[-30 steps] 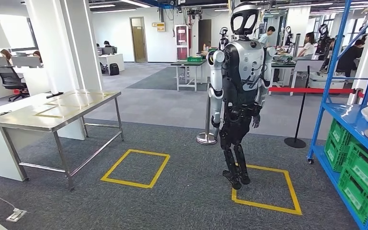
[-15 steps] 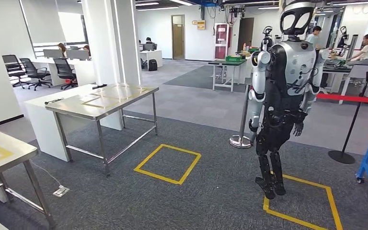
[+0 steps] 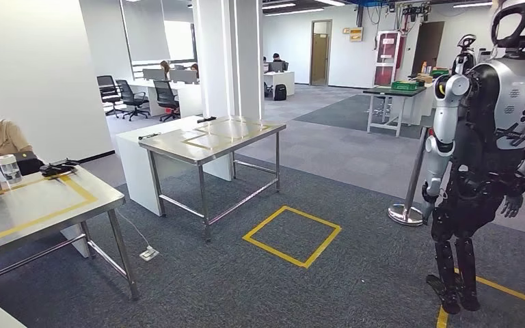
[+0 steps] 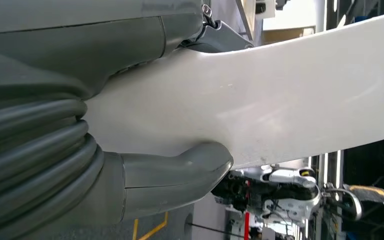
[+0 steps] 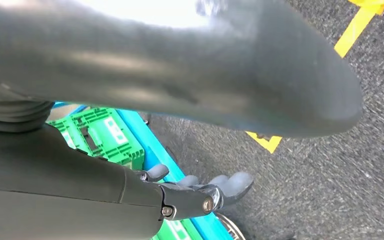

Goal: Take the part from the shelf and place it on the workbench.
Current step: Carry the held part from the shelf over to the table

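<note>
- Left hand grips a smooth white part — thumb and fingers pinching it from opposite faces.
- Right hand: fingers curled beside the blue shelf; whether it holds anything, I cannot tell.
- Risk, judged: the slick part may slip mid-walk before reaching the steel counter.

The right hand's large dark curved thumb, blurred and glossy, spans most of the right wrist view, with a bright glare along one edge. The rest of the hand reaches out from under it: a dark smooth cover, a small metal pivot, and grey fingers curled under the thumb. Beyond the fingers lies grey speckled carpet marked with yellow floor tape. A green plastic crate sits against a blue shelf frame, close beside the hand.
</note>
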You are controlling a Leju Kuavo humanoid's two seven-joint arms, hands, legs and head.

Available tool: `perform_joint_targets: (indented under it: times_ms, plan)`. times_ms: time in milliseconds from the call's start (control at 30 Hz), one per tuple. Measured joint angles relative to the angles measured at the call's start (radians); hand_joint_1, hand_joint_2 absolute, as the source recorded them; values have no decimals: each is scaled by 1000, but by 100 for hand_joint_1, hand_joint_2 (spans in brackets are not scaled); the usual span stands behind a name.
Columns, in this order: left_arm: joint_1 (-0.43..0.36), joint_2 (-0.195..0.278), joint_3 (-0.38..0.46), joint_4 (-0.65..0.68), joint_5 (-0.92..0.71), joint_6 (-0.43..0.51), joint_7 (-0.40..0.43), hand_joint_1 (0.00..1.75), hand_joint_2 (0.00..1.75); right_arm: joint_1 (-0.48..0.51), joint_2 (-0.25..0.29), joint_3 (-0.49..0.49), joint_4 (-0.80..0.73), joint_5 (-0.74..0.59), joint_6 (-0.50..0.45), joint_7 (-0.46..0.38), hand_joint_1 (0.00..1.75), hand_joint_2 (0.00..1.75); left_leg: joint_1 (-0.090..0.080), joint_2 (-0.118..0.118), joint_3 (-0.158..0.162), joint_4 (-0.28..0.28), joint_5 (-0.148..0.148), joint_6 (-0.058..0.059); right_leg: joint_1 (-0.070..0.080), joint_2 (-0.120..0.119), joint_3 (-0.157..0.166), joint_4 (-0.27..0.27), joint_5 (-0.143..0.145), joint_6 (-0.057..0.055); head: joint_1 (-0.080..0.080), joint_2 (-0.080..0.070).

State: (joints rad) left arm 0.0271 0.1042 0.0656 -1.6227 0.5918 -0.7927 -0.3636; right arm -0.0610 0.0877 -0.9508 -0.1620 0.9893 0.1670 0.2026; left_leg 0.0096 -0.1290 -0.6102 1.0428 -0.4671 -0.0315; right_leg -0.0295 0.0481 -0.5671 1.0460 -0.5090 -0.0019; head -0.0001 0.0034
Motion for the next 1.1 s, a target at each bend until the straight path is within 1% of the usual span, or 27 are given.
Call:
perform_joint_targets:
  times_ms: [33, 100, 167, 200, 233, 267, 333, 367, 400, 467, 500, 567, 600, 633, 667, 700, 733, 767, 800, 833, 867, 900, 933, 967, 1000, 1033, 1100]
  plan:
    - [1, 4, 0, -1, 3, 0, -1, 175, 175, 1, -1, 0, 0, 1, -1, 4, 0, 0, -2, 30, -11, 23, -15, -5, 0, -14, 3, -3, 2, -8, -2, 0]
    - [5, 10, -2, -7, 10, 1, -2, 175, 175, 5, -4, 0, 0, 5, 4, 7, 0, 0, -3, 101, -61, 130, -74, -11, 2, -42, 5, -6, 1, -19, -6, 0]
    - [18, 10, -3, -16, 13, 3, -1, 175, 175, 10, -7, 0, 0, 10, 12, 7, 0, 0, -1, 121, -119, 248, -122, -15, 6, -72, 6, -6, -3, -24, -6, 0]
    - [26, 10, -3, -21, 13, 4, 1, 175, 175, 10, -9, 0, 0, 13, 16, 7, 0, 0, 0, 123, -128, 267, -120, -15, 8, -87, 7, -5, -5, -25, -6, 0]
    - [33, 10, -3, -26, 13, 6, 2, 175, 175, 9, -10, 0, 0, 15, 17, 7, 0, 0, -1, 125, -119, 252, -103, -14, 9, -101, 10, -5, -7, -25, -6, 0]
    - [37, 10, -3, -31, 13, 8, 3, 175, 175, 9, -10, 0, 0, 18, 17, 7, 0, 0, -2, 133, -89, 196, -70, -10, 10, -115, 14, -5, -10, -24, -7, 0]
    - [39, 10, -2, -43, 12, 14, 3, 175, 175, 7, -10, 0, 0, 26, 17, 7, 0, 0, -11, 177, -18, 61, -19, 5, 14, -141, 24, -5, -18, -18, -7, 0]
    - [40, 10, -1, -50, 10, 19, 2, 175, 175, 6, -11, 0, 0, 31, 17, 6, 0, 0, -16, 193, 6, 15, -5, 14, 16, -152, 29, -6, -21, -13, -7, 0]
    - [42, 9, 1, -56, 8, 23, 1, 175, 175, 5, -11, 0, 0, 36, 17, 6, 0, 0, -21, 200, 15, -3, -4, 21, 17, -163, 32, -6, -24, -8, -6, 0]
    - [55, 9, 6, -68, 4, 32, -3, 175, 175, 0, -12, 0, 0, 46, 17, 7, 0, 0, -21, 176, 17, -8, -1, 31, 18, -182, 40, -12, -28, 3, -5, 0]
    - [64, 8, 9, -75, 3, 36, -5, 175, 175, -3, -12, 1, 0, 50, 18, 8, 0, 0, -18, 164, 20, -13, 2, 36, 17, -174, 44, -10, -32, 10, -4, 0]
    - [77, 5, 11, -90, -2, 42, -10, 175, 175, -7, -14, 2, 0, 57, 22, 6, 0, 0, -9, 141, 28, -25, 8, 47, 15, -119, 28, 39, -65, 20, -2, 0]
    - [80, 2, 11, -94, -6, 44, -14, 175, 175, -6, -15, 2, 0, 58, 23, 4, 0, 0, -7, 130, 28, -26, 9, 51, 13, -85, 2, 94, -94, 23, 1, 0]
    - [80, -1, 10, -95, -12, 45, -17, 175, 175, -4, -17, 2, 0, 57, 23, 1, 0, 0, -6, 117, 27, -26, 10, 53, 12, -65, -31, 160, -123, 24, 2, 0]
    - [81, -3, 9, -95, -18, 45, -21, 175, 175, -1, -17, 2, 0, 50, 19, 0, 0, 0, -6, 103, 26, -26, 10, 55, 12, -56, -64, 219, -143, 25, 4, 0]
    - [81, -3, 6, -93, -22, 45, -26, 175, 175, 1, -17, 1, 0, 36, 12, 1, 0, 0, -5, 89, 25, -24, 10, 54, 11, -53, -86, 252, -144, 26, 4, 0]
    - [77, 1, -2, -89, -20, 43, -30, 175, 175, 2, -15, -2, 0, 16, 3, 2, 0, 0, -5, 74, 25, -22, 9, 54, 11, -51, -92, 250, -126, 26, 5, 0]
    - [63, 8, -16, -80, -14, 42, -32, 175, 175, 2, -12, -9, 0, -9, -10, 2, 0, 0, -4, 58, 25, -19, 8, 52, 9, -46, -80, 208, -90, 27, 5, 0]
    - [39, 15, -35, -62, -6, 41, -29, 175, 175, 2, -6, -21, 0, -31, -24, 2, 0, 0, -2, 42, 23, -14, 7, 48, 6, -32, -56, 143, -50, 28, 5, 0]
    - [6, 20, -57, -40, -1, 40, -22, 175, 175, 2, 1, -34, 0, -47, -35, 2, 0, 0, -2, 25, 18, -7, 5, 42, 3, -9, -31, 80, -23, 29, 5, 0]
    - [-29, 23, -77, -16, -3, 42, -14, 175, 175, 2, 11, -46, 0, -54, -45, -2, 0, 0, -1, 8, 13, -2, 4, 34, 0, 11, -13, 33, -7, 28, 5, 0]
    - [-54, 22, -90, 3, -10, 47, -6, 175, 175, 2, 21, -55, 1, -51, -51, -6, 0, 0, -1, -5, 5, 0, 4, 26, -1, 25, -5, 10, -5, 26, 5, 0]
    - [-67, 21, -95, 15, -18, 52, -4, 175, 175, 2, 31, -59, 1, -42, -53, -11, 0, 0, -1, -16, -1, -1, 5, 17, 1, 27, -3, 6, -9, 21, 5, 0]
    - [-67, 23, -91, 20, -24, 56, -4, 175, 175, 2, 38, -60, 1, -31, -53, -13, 0, 0, 0, -23, -3, -5, 8, 10, 0, 20, -2, 6, -7, 13, 4, 0]
    - [-57, 26, -79, 21, -24, 54, -7, 175, 175, 1, 44, -60, 1, -22, -53, -12, 0, 0, 1, -15, -4, -5, 8, 4, -1, 13, 0, 4, -5, 6, 4, 0]
    - [-43, 32, -60, 20, -20, 46, -11, 175, 175, 1, 47, -60, 1, -17, -51, -10, 0, 0, -1, 10, -8, 6, 0, -1, -2, 6, 2, 2, -2, -3, 2, 0]
    - [-16, 43, -16, 16, -11, 20, -17, 175, 175, 3, 48, -60, 1, -13, -47, -8, 0, 0, -3, 81, -43, 85, -46, -9, -1, -9, 2, -1, -1, -15, -3, 0]
